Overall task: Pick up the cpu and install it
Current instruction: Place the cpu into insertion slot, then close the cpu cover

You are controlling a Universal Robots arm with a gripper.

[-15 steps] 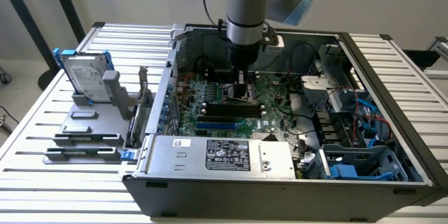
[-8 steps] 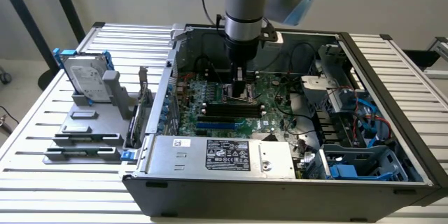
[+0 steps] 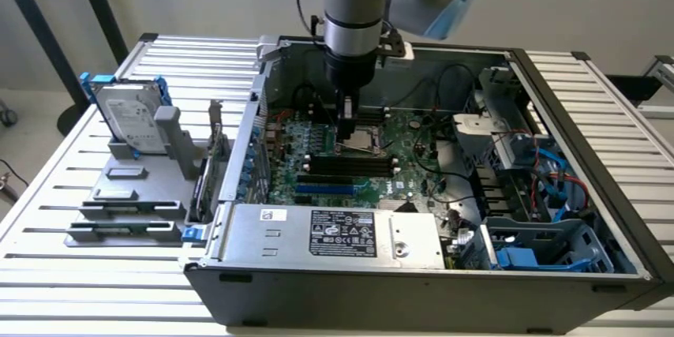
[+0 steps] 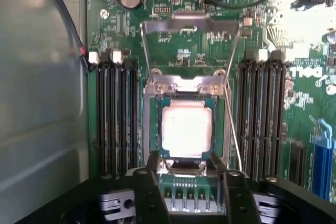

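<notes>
Hanging over motherboard (image 3: pixel 316 175) inside open computer case (image 3: pixel 421 286), gripper (image 4: pixel 184 162) points down at socket (image 4: pixel 149 127). Cpu (image 4: pixel 186 128) lies flat in socket, silver top up, metal load plate (image 4: pixel 191 27) lifted open on far side of it. Jaws apart, about cpu-wide, one tip at each side of cpu edge; contact not clear. Memory slots (image 4: pixel 118 114) flank socket. Power supply box (image 3: pixel 337 234) at near wall. Hard drive (image 3: pixel 132 120) stands outside case, exterior view's left.

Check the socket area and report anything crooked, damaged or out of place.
Nothing looks damaged or askew. The cpu lies flat and square in its socket. The metal retention frame beside it stands flipped open, not clamped over the chip.
</notes>
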